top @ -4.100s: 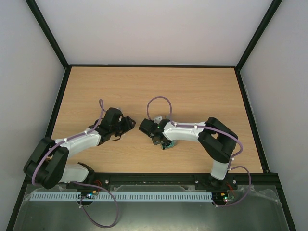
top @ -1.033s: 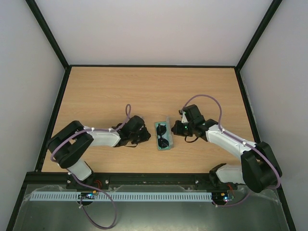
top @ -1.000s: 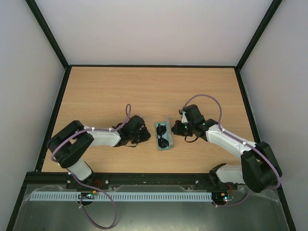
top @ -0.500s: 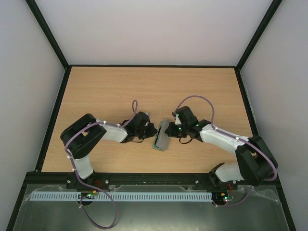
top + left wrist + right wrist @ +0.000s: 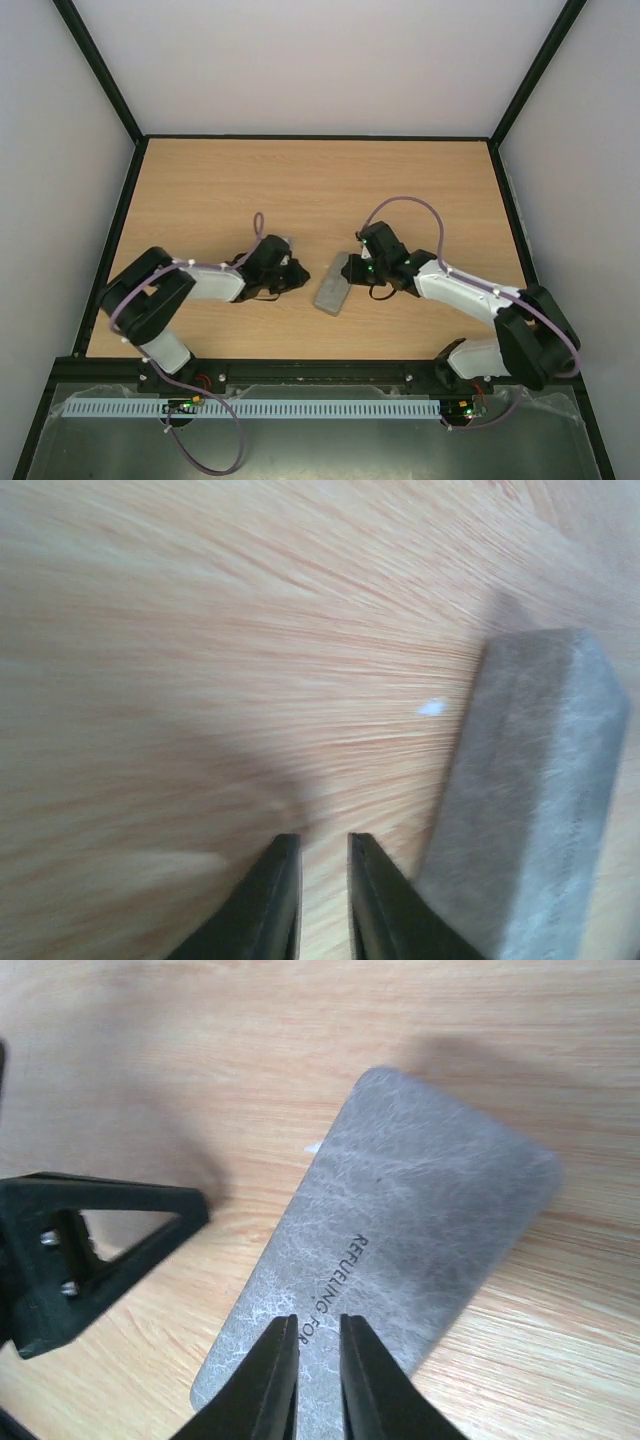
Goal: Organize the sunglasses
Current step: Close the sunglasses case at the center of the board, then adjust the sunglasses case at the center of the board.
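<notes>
The grey rectangular case (image 5: 331, 284) lies closed on the wooden table, between the two arms. The sunglasses are hidden; none of the views show them. My left gripper (image 5: 298, 276) is low over the table just left of the case, jaws nearly together and empty. In the left wrist view the left gripper (image 5: 325, 838) has the case (image 5: 530, 780) to its right. My right gripper (image 5: 352, 268) is at the case's right side. In the right wrist view the right gripper (image 5: 318, 1318) hovers over the printed lid of the case (image 5: 400, 1240), jaws nearly together and holding nothing.
The table (image 5: 300, 190) has a black raised border, with white walls beyond it. One finger (image 5: 95, 1235) of the left gripper shows in the right wrist view, close to the case's left side. A purple cable loops over each arm.
One second ago the case lay open with the sunglasses showing inside. Its lid has since swung shut. The left gripper has drawn back a little to the left.
</notes>
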Robot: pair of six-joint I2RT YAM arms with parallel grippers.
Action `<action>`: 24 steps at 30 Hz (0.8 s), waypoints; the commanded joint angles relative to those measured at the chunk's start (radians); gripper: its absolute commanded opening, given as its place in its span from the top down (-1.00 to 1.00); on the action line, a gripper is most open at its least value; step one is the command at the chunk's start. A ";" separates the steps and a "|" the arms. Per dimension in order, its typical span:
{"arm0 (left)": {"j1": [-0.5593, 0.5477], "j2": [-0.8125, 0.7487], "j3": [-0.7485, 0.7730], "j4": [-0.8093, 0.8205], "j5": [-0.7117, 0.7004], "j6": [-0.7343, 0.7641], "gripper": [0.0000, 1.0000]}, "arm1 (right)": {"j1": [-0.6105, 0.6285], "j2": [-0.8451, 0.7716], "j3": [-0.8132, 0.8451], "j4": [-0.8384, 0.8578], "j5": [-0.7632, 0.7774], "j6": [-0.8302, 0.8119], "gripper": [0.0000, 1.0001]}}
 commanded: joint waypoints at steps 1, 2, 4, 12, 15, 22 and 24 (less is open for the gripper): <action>0.080 -0.124 -0.062 -0.196 -0.035 0.057 0.44 | 0.000 -0.074 0.018 -0.143 0.168 -0.018 0.68; 0.092 -0.160 -0.071 -0.218 -0.043 0.069 0.22 | -0.004 -0.076 0.006 -0.156 0.191 -0.017 0.56; 0.113 -0.239 -0.088 -0.259 -0.050 0.084 -0.26 | -0.010 -0.082 -0.019 -0.166 0.226 -0.008 0.33; 0.139 -0.460 -0.132 -0.362 -0.016 0.099 -0.98 | -0.031 0.012 -0.003 -0.163 0.332 0.004 0.28; 0.144 -0.528 -0.135 -0.403 -0.030 0.107 -0.98 | -0.033 0.109 0.048 -0.142 0.343 -0.007 0.33; 0.170 -0.607 -0.151 -0.452 -0.031 0.117 -0.98 | -0.013 0.337 0.273 -0.098 0.277 -0.031 0.40; 0.175 -0.618 -0.160 -0.455 -0.030 0.117 -0.98 | 0.003 0.391 0.343 -0.110 0.273 -0.039 0.39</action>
